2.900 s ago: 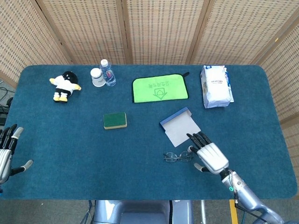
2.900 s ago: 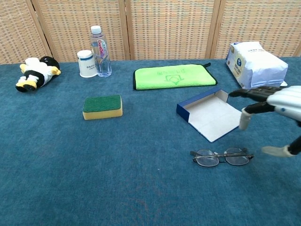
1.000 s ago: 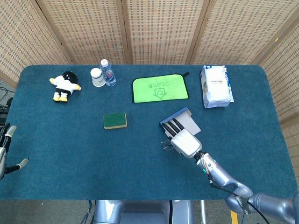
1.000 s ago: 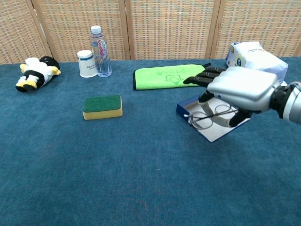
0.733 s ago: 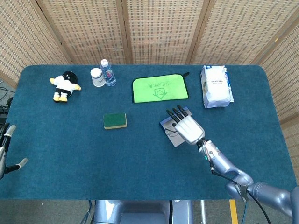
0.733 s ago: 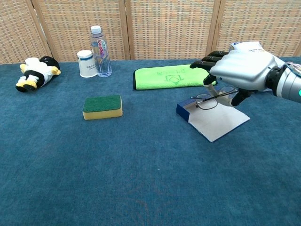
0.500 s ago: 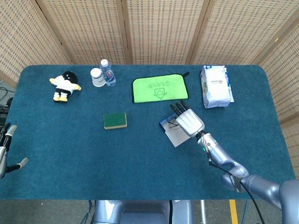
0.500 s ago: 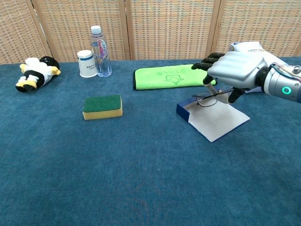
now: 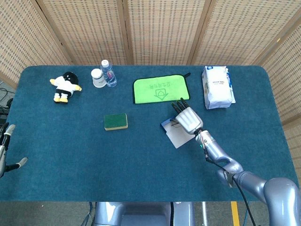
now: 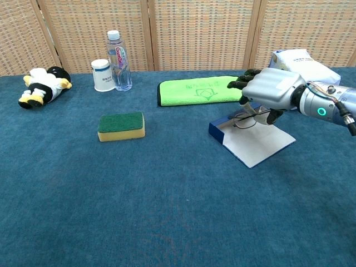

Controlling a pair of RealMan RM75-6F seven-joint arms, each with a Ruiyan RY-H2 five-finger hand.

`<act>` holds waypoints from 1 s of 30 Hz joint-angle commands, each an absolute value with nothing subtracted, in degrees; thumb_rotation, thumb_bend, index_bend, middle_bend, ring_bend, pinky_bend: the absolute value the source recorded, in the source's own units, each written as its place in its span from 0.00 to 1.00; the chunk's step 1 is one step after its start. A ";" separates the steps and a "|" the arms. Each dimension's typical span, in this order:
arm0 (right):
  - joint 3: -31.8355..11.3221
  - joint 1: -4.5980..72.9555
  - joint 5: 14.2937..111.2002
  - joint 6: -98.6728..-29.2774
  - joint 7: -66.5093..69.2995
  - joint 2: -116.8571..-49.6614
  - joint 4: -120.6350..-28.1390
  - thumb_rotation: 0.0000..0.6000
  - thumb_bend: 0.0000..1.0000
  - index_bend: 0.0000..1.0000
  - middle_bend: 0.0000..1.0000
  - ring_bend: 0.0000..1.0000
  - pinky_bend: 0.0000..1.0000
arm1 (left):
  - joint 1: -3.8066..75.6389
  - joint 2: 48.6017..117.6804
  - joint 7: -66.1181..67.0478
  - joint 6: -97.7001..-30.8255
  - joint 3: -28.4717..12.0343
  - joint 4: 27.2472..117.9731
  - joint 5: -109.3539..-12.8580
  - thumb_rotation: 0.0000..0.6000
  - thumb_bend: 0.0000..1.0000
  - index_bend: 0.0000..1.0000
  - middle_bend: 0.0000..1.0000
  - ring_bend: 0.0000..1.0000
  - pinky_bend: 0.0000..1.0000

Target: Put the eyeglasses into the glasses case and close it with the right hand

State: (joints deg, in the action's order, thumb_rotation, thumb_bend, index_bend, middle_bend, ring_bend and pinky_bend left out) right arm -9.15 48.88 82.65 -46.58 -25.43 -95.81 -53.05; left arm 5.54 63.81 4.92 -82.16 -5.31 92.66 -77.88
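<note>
The glasses case (image 10: 253, 141) (image 9: 175, 133) lies open on the table, with a blue box part at its far left and a grey flap spread toward me. My right hand (image 10: 268, 91) (image 9: 187, 118) hovers over the box part and holds the thin-rimmed eyeglasses (image 10: 247, 118) (image 9: 176, 123) under its fingers, just above the case's far end. Whether the glasses touch the case I cannot tell. My left hand (image 9: 5, 149) shows only at the left edge of the head view, with fingers apart and nothing in it.
A green cloth (image 10: 204, 90) lies just behind the case. A white packet (image 10: 300, 65) stands at the far right. A green and yellow sponge (image 10: 121, 125) sits at mid-left. A bottle (image 10: 118, 53), a white cup (image 10: 102, 74) and a penguin toy (image 10: 41, 84) line the far left.
My right hand picked the eyeglasses up from the table in front of the case, carried them away from me over the flap, and now holds them lower over the box part.
</note>
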 commanded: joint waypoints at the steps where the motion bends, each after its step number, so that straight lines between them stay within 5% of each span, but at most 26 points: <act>1: -8.67 48.98 82.88 -46.59 -24.78 -95.49 -52.32 1.00 0.54 0.60 0.05 0.00 0.00 | 5.64 63.80 4.92 -81.96 -5.35 92.60 -77.71 1.00 0.00 0.00 0.00 0.00 0.00; 30: -3.59 49.46 86.63 -47.56 -21.64 -96.81 -47.52 1.00 0.54 0.60 0.05 0.00 0.00 | 5.92 64.14 5.97 -81.78 -5.34 92.70 -77.09 1.00 0.00 0.00 0.00 0.00 0.00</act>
State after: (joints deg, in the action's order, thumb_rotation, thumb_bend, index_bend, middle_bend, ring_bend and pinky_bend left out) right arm -3.58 49.41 86.68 -47.59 -21.56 -96.73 -47.56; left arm 5.92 64.14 5.97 -81.78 -5.34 92.69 -77.09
